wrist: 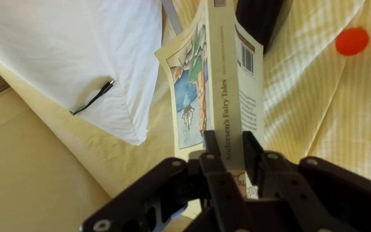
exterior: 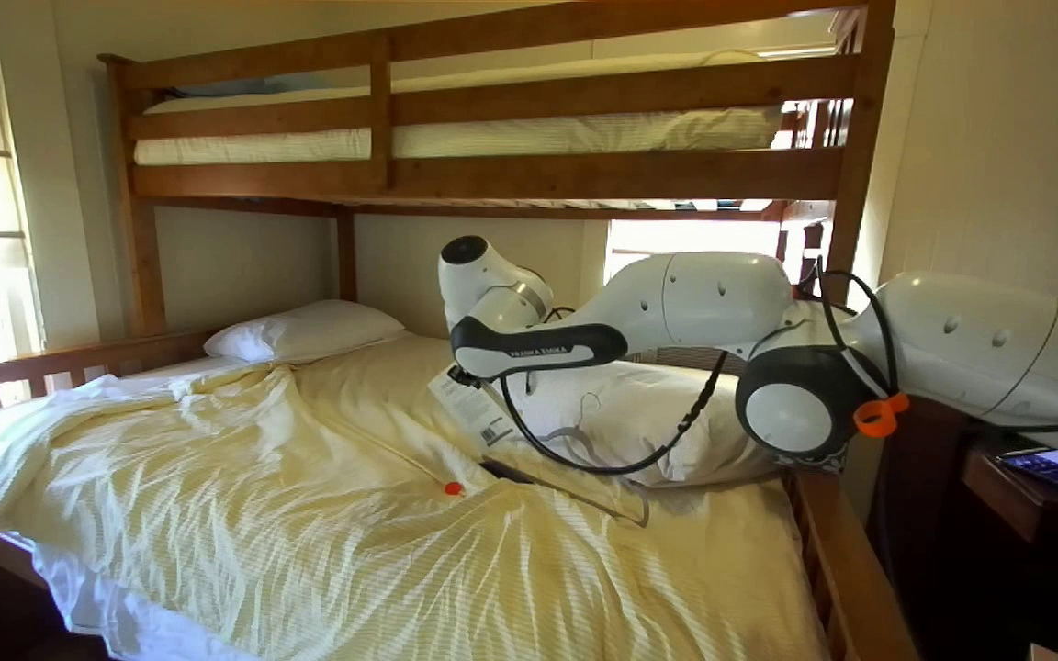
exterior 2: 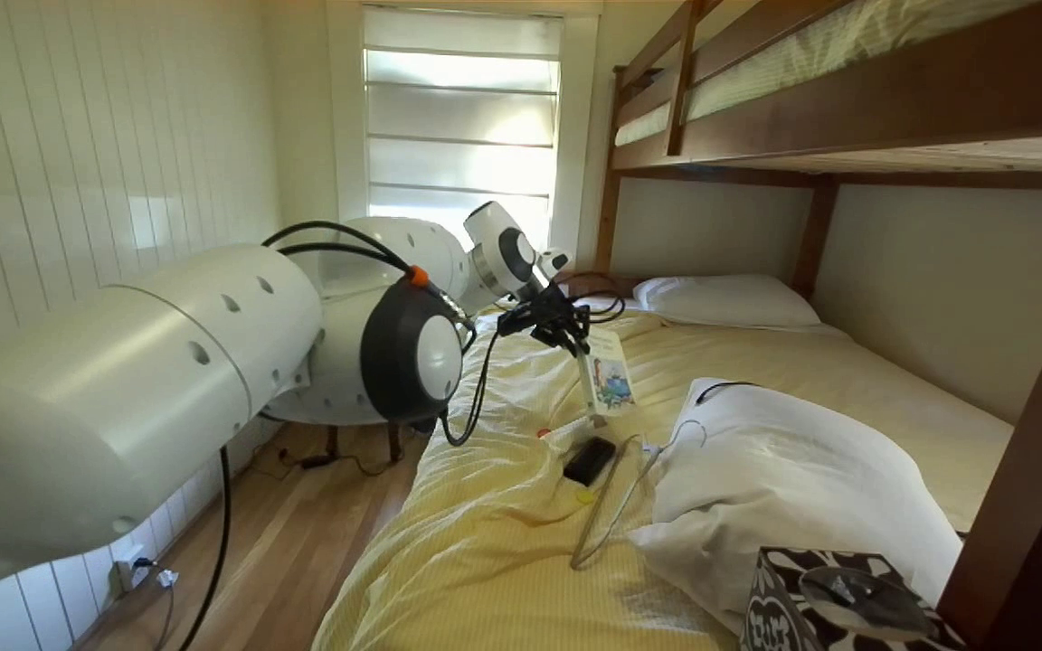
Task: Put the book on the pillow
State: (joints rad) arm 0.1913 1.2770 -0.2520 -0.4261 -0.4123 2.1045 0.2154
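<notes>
Book [wrist: 224,64] in hand; pillow [exterior 2: 792,479] yet to be reached

Your pincer [wrist: 230,138] is clamped on the book, a finger against either cover beside the spine; the book hangs tilted over the striped surface [exterior 2: 503,570], near the rumpled pillow but not on it; whether its lower edge touches down, I cannot tell. Pick looks done; the carry seems the step in hand. Next, by my judgement: lift to clear the pillow's puffy side; swing the way the picture cover faces in the wrist view; lower, tip the book flat, and only then let go; keep off the dark pen-like thing [wrist: 93,98] at the pillow's edge; ignore the flatter pillow [exterior 2: 724,303] beyond.
</notes>
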